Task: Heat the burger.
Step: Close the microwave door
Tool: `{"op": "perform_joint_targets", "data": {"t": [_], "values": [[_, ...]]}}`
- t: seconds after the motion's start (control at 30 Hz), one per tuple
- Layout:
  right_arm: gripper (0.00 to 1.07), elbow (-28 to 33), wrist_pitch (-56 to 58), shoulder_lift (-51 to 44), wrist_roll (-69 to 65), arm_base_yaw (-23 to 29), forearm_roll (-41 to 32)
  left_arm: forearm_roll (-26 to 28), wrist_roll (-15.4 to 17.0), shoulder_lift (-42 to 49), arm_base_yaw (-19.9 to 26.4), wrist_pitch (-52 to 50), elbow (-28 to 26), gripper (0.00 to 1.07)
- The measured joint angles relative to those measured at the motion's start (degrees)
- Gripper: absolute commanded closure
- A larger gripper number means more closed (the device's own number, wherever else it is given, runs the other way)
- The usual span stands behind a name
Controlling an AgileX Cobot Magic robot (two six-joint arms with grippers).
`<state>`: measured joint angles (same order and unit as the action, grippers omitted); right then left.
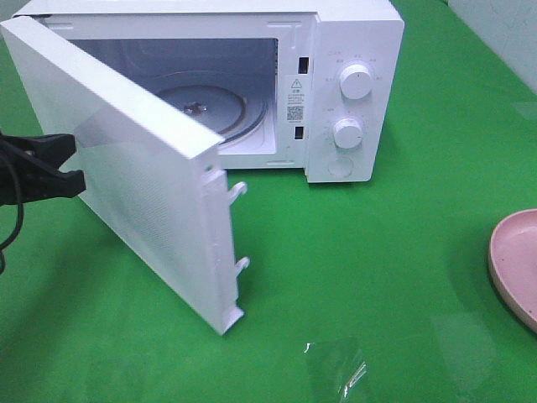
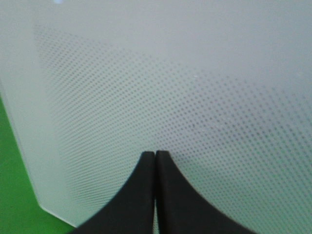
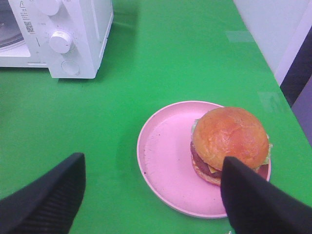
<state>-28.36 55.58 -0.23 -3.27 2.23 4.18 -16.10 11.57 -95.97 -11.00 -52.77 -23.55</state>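
Note:
The burger [image 3: 229,139], with a glossy brown bun, sits on the side of a pink plate [image 3: 163,161] nearest the table's right edge. My right gripper [image 3: 153,160] hovers above the plate, open, with nothing between its black fingers [image 3: 48,197]. One finger partly covers the burger's near side. The white microwave [image 1: 352,50] stands at the back with its door [image 1: 143,185] swung wide open. Its glass turntable [image 1: 210,105] is bare. My left gripper [image 2: 155,154] is shut, its tips against the door's dotted panel [image 2: 195,97]. It shows at the left edge as the left gripper [image 1: 75,164].
Only the plate's rim [image 1: 513,260] shows at the right edge of the high view; the burger is out of that view. Green cloth [image 1: 377,269] covers the table. Two latch hooks [image 1: 237,191] stick out from the door's free edge. A pale wall runs along the table's right side.

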Motion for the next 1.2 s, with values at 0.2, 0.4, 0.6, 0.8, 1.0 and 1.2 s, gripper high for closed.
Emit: {"op": "perform_joint_targets", "data": {"t": [0.2,0.4,0.6,0.8,1.0,1.2], "values": [[0.35,0.00,0.00,0.00,0.00,0.00,0.00,0.69,0.00,-2.35,-4.24,0.00,-2.64,1.07],[0.35,0.00,0.00,0.00,0.00,0.00,0.00,6.25,-1.38,-4.18,-9.97,2.75,-7.56,1.07],[0.35,0.00,0.00,0.00,0.00,0.00,0.00,11.29,-4.47,-5.73,-13.81,5.67,-11.29,1.07],[0.35,0.00,0.00,0.00,0.00,0.00,0.00,16.79,-6.30,-9.05,-18.28,10.20,-17.99,1.07],[0.35,0.00,0.00,0.00,0.00,0.00,0.00,20.05,-6.93,-11.29,-20.51,12.15,-22.46,1.07],[0.35,0.00,0.00,0.00,0.00,0.00,0.00,21.14,-7.68,-14.50,-22.86,15.36,-28.59,1.07]]}}
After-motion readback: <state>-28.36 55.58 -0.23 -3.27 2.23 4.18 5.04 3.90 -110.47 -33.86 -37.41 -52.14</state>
